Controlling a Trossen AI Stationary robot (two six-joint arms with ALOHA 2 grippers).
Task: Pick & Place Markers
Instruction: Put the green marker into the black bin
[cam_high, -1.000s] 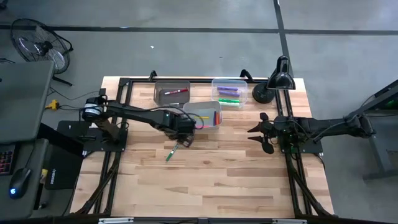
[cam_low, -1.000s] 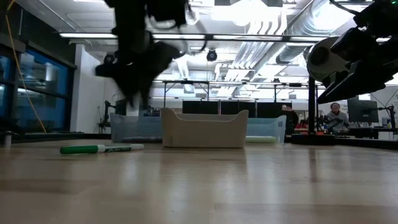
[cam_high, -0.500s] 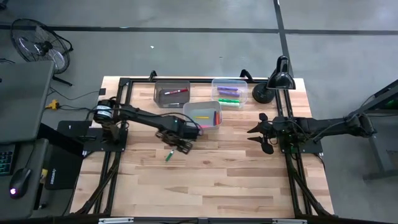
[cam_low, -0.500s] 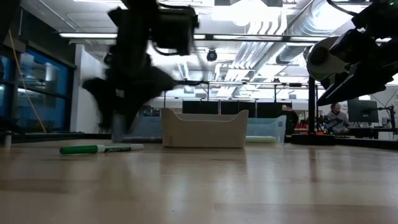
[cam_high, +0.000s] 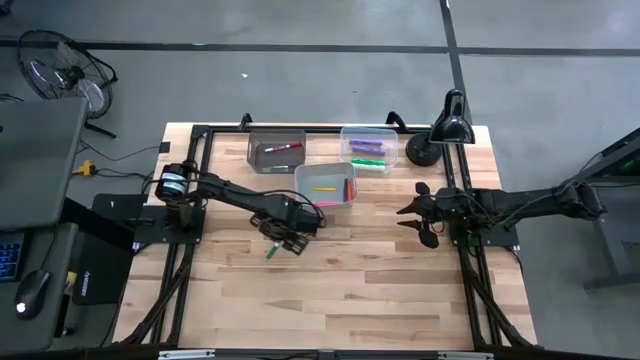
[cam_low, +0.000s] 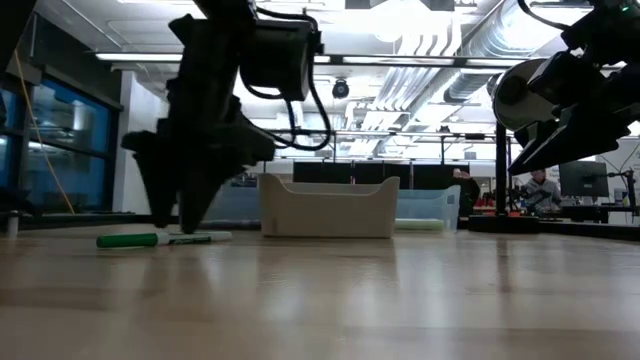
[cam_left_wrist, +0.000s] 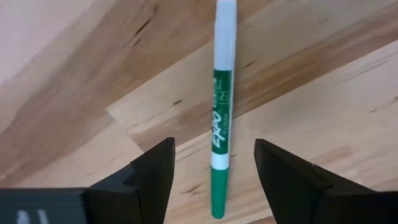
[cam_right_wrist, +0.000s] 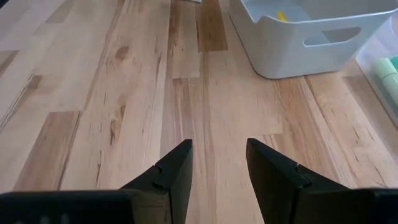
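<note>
A green marker with a white barrel (cam_left_wrist: 221, 118) lies flat on the wood table (cam_high: 271, 250), also seen in the low view (cam_low: 160, 239). My left gripper (cam_left_wrist: 214, 149) is open and points down over it, one finger on each side, just above the table (cam_low: 178, 215) and touching nothing. More markers lie in three bins: a red one in the grey bin (cam_high: 277, 150), purple and green ones in the clear bin (cam_high: 368, 150), yellow and red-pink ones in the white bin (cam_high: 328, 185). My right gripper (cam_right_wrist: 217, 162) is open and waits above the table's right side (cam_high: 420, 212).
A black desk lamp (cam_high: 440, 130) stands at the far right corner. The white bin (cam_right_wrist: 305, 37) sits ahead of my right gripper. Bare wood (cam_high: 350, 290) stretches across the near half of the table. A person (cam_low: 541, 188) is in the room beyond.
My left gripper has moved from beside the white bin toward the table's near edge and down, ending with its fingers astride the green marker. The marker has stayed where it was.
</note>
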